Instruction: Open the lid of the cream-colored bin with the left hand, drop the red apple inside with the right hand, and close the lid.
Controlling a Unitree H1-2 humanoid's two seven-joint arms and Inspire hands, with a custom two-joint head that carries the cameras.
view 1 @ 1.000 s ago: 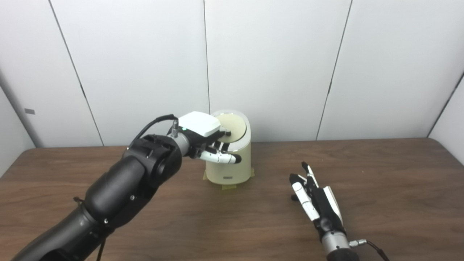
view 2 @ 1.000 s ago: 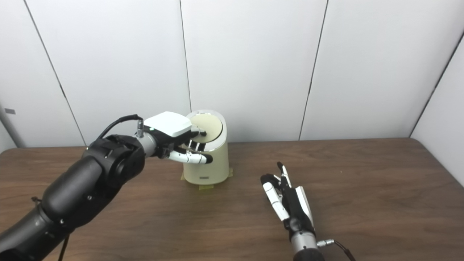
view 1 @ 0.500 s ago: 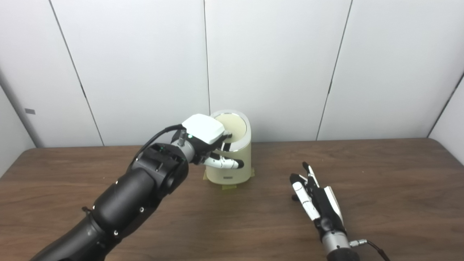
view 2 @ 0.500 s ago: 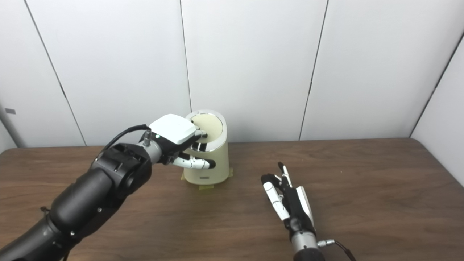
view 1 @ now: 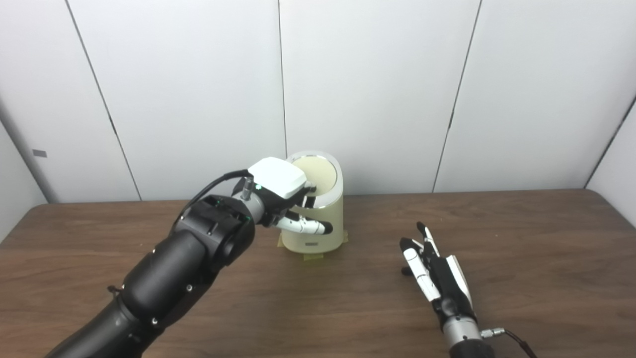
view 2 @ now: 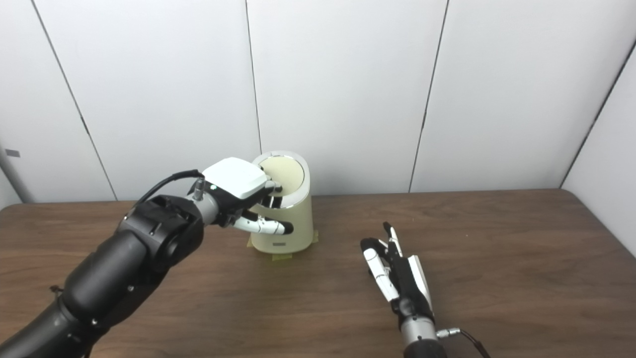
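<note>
The cream-colored bin (view 1: 313, 219) stands upright near the far edge of the surface (view 1: 521, 248), left of its middle, on bits of yellowish tape (view 1: 314, 257). Its round lid (view 1: 317, 174) sits closed and tilted within a shiny rim. The left hand (view 1: 283, 191) is at the bin's left shoulder, fingers (view 1: 305, 227) spread loosely and grasping nothing, some reaching across the front wall while the upper fingertips meet the lid's near-left edge. The right hand (view 2: 397, 276) is held on its side above the surface toward the near edge, right of the bin and well apart from it, fingers straight and close together, empty. No apple shows in either view.
</note>
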